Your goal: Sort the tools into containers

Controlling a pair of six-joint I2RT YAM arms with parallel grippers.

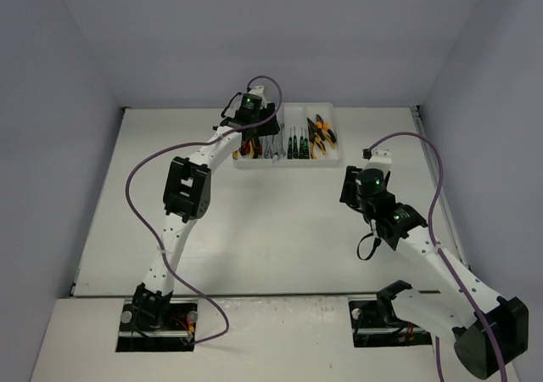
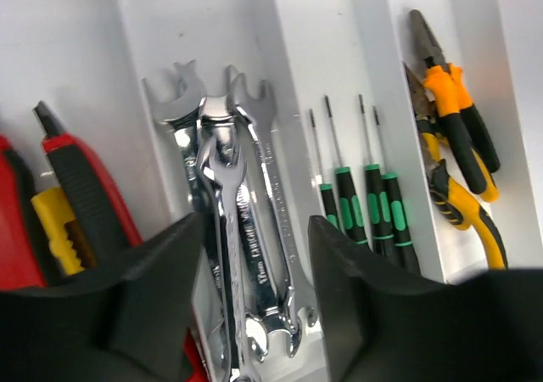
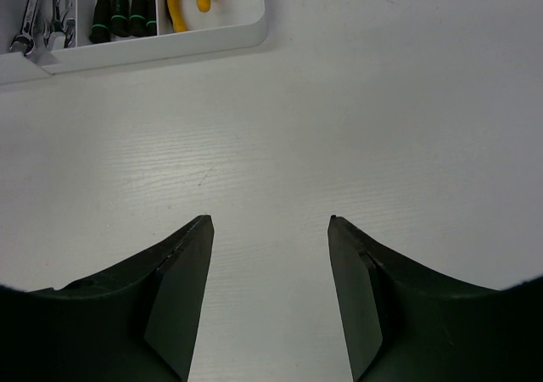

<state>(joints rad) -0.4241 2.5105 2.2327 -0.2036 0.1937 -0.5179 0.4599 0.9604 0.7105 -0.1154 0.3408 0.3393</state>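
The white tray (image 1: 293, 165) stands at the back of the table, its containers being long slots. My left gripper (image 1: 250, 126) hovers over the tray's left part. In the left wrist view its jaws stand open (image 2: 254, 221) above several silver wrenches (image 2: 242, 187), which lie loose in their slot and touch neither finger. Red and yellow cutters (image 2: 76, 195) fill the slot to the left, black-green screwdrivers (image 2: 365, 204) and orange-handled pliers (image 2: 454, 144) the slots to the right. My right gripper (image 3: 270, 221) is open and empty over bare table (image 3: 356, 127), near the tray's front right corner (image 3: 246, 36).
A small white bracket (image 1: 379, 154) with a purple cable sits on top of my right gripper. Grey walls close in the table on the left, back and right. Purple cables loop beside both arms.
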